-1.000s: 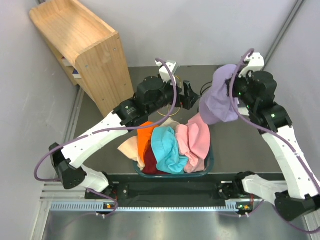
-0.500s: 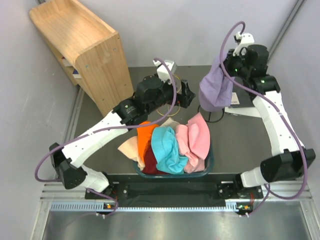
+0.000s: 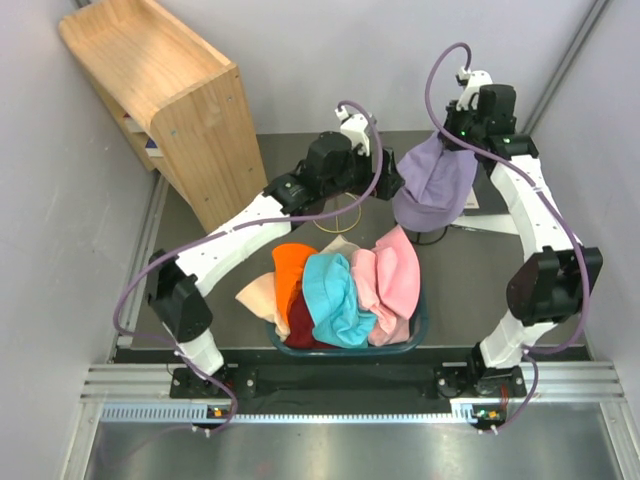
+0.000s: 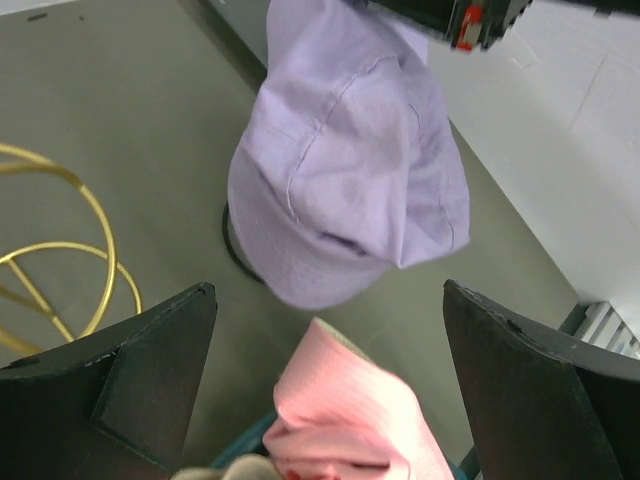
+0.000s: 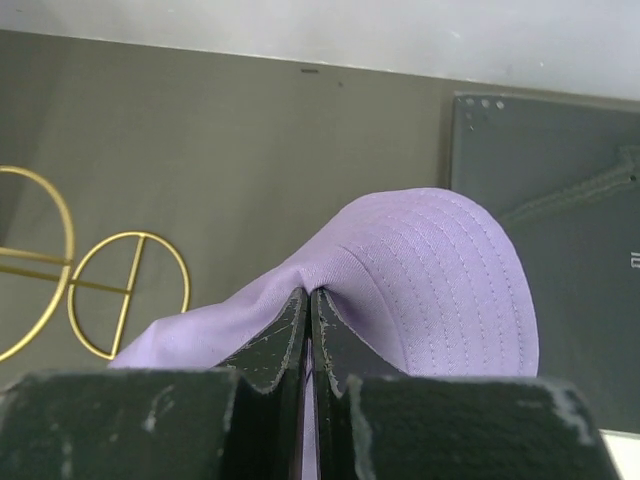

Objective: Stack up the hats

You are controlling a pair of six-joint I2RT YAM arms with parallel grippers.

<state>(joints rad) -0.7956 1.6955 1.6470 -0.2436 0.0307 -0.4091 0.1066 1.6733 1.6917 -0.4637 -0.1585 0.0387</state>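
Over the far right part of the table, the lavender hat hangs in the air from the right gripper. That gripper's two fingers are pressed together on a fold of the hat's fabric. From that pinch the hat droops downward, so its long axis runs roughly top to bottom, with the rounded, stitched part lowest. Its lower edge hangs above a black wire ring, and whether cloth touches wire cannot be told.

The left gripper holds nothing, its jaws spread wide. It points straight at the hanging hat, which sits ahead of it and centred between the two fingers in the left wrist view, though apart from both. It is the nearer free gripper, but the coming move probably turns on the right one: opening its fingers would leave the hat on the black wire ring.

The other hats lie heaped in the dark teal tub at the near middle. Among them are the pink hat, nearest below the lavender one, the teal hat and the orange hat. A gold wire frame stands on the table left of the hanging hat.

No brand, label or legible writing shows on any hat. A small red tag on the right arm is too small to read.
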